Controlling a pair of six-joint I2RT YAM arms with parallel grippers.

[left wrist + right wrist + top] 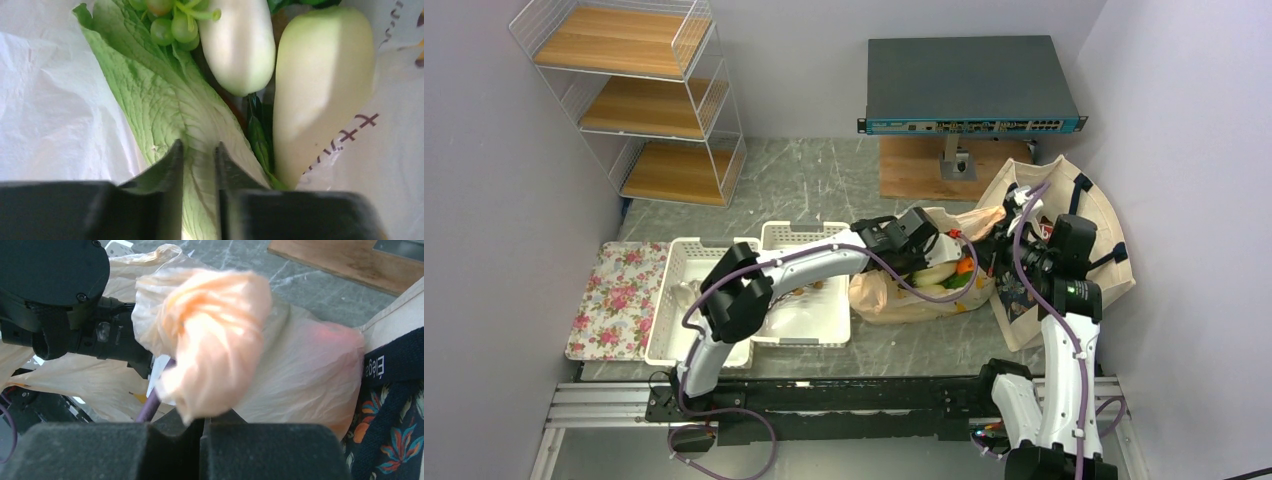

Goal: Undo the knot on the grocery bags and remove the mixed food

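The peach-beige plastic bag (894, 298) lies at mid table with its mouth open to the right. Inside it show a green cabbage leaf (160, 100), two white radishes (240, 45), green grapes (175, 25) and an orange (964, 266). My left gripper (197, 150) is inside the bag, its jaws close together on the cabbage leaf. My right gripper (202, 417) is shut on a bunched, twisted part of the open bag's edge, holding it up beside the cream tote (1074, 215) with navy straps (395, 355).
Two white baskets (686, 310) (809, 305) and a floral tray (614, 300) lie left of the bag. A wire shelf (639, 100) stands at the back left. A network switch (969, 85) on a stand with a wooden board (924, 170) is at the back.
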